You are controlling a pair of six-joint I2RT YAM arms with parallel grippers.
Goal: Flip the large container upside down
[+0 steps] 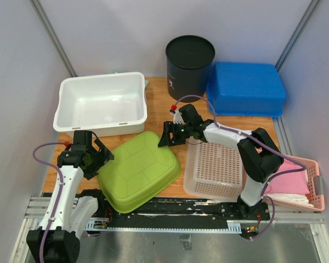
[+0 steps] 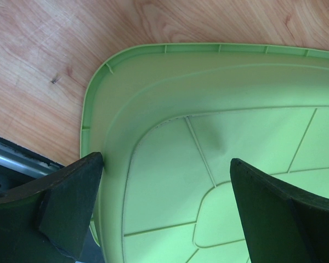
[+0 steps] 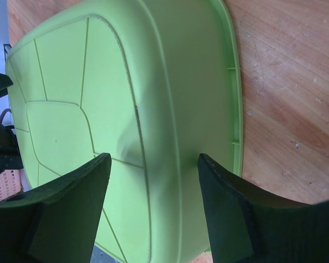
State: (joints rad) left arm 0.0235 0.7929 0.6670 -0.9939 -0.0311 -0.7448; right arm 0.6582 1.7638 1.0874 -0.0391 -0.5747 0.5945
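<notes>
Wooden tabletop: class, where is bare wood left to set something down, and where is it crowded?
Best free patch: bare wood between the white rectangular plastic tub, the black round bin and the lime-green upturned plastic container. A small wedge shows between that container and the white perforated basket. Crowded near side: both of those plus a pink basket.

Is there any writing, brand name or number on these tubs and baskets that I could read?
Black round plastic bin: a small white mark low on its side, too small to read.
Lime-green plastic tub: no text in any view.
Everything else: no legible words, numbers or signs.
</notes>
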